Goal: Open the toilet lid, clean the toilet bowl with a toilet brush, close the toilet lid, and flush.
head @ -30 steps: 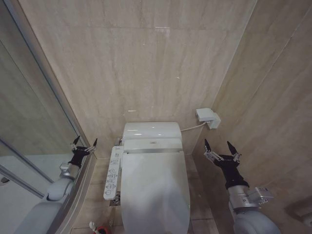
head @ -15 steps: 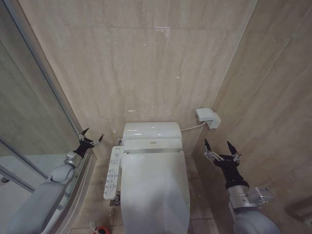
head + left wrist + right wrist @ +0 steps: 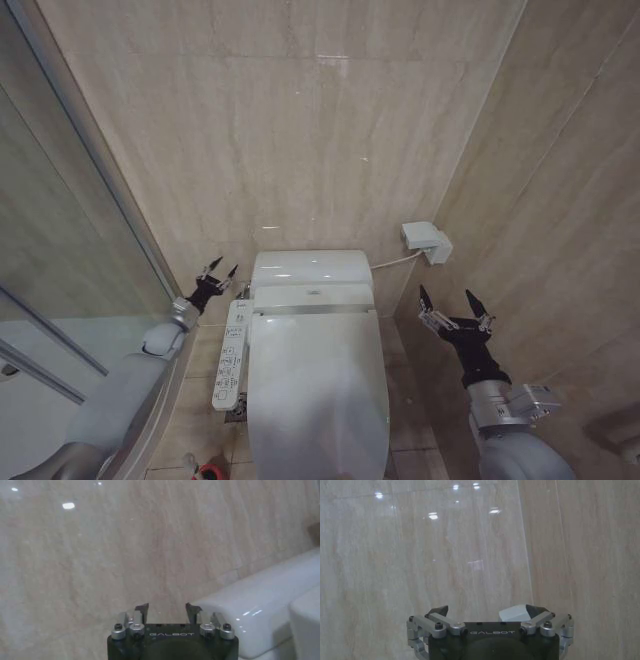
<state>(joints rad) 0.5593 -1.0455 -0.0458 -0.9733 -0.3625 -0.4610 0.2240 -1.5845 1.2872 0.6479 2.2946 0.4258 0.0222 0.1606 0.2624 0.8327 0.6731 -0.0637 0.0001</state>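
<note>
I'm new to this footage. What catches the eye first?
The white toilet lid, shut, fills the middle foreground against beige tiled walls. The left gripper hovers open beside the tank's left corner, above the control panel; the right gripper hangs open to the toilet's right.

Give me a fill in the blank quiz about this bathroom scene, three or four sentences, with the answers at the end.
1. The toilet lid is ____, covering the bowl.
2. The left tool hangs with open fingers beside the white ____ at the back of the toilet.
3. The long control panel with buttons sits on the robot's ____ side of the toilet.
4. The right tool is open and holds ____.

Missing words: closed; tank; left; nothing
</note>
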